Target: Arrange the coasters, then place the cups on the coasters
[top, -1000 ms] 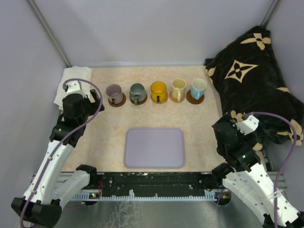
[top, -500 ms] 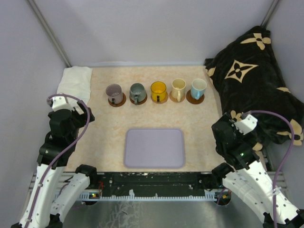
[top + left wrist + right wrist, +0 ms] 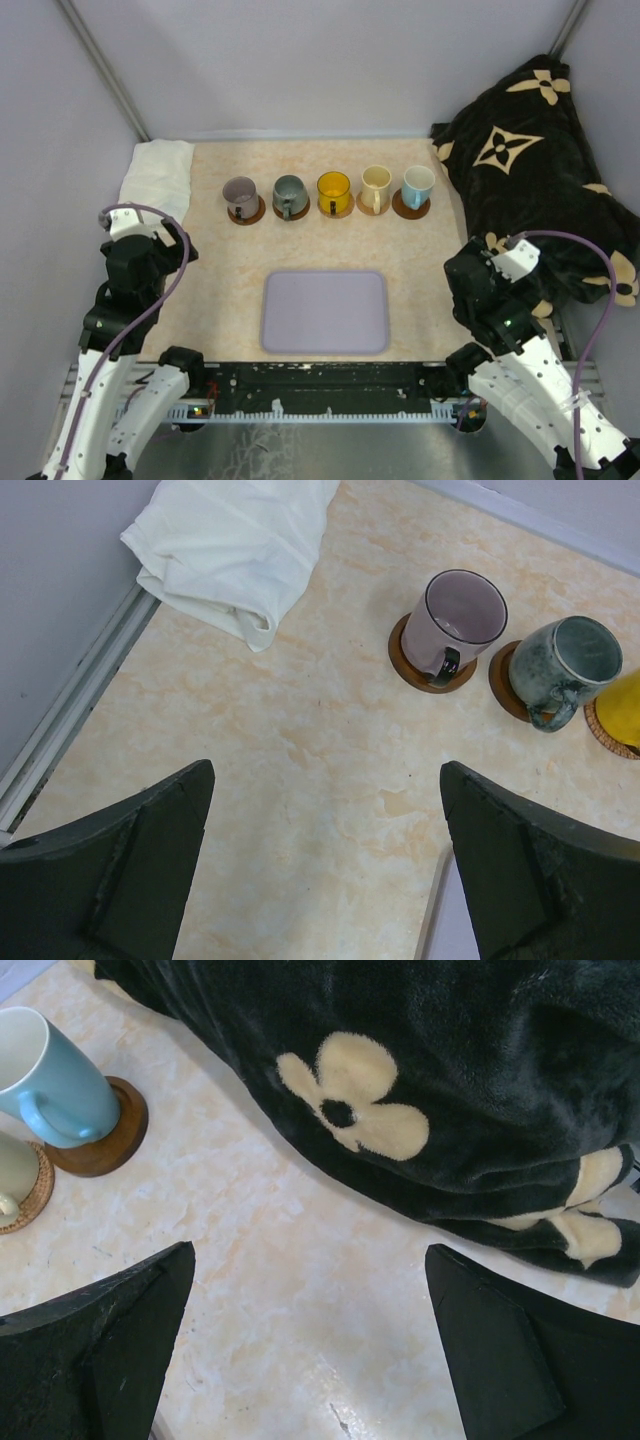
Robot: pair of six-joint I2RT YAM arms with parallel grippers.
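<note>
Several cups stand in a row at the back of the table, each on a brown coaster (image 3: 246, 214): mauve cup (image 3: 240, 194), grey-green cup (image 3: 290, 192), orange-yellow cup (image 3: 333, 187), cream cup (image 3: 375, 184) and light blue cup (image 3: 418, 183). My left gripper (image 3: 160, 238) hangs open over the left side of the table, well short of the mauve cup (image 3: 460, 615) and grey-green cup (image 3: 570, 660); between its fingers (image 3: 325, 770) is only table. My right gripper (image 3: 468, 272) is open and empty (image 3: 310, 1250) by the blanket, with the light blue cup (image 3: 50, 1080) on its coaster (image 3: 110, 1140) far ahead to the left.
A lavender tray (image 3: 325, 311) lies at the front middle. A white cloth (image 3: 158, 172) sits in the back left corner. A black blanket with cream flowers (image 3: 530, 150) fills the right side and reaches close to the right gripper.
The left arm has drawn back from beside the mauve cup toward the near left edge, uncovering the white cloth. The right arm has barely moved. Both grippers stay open.
</note>
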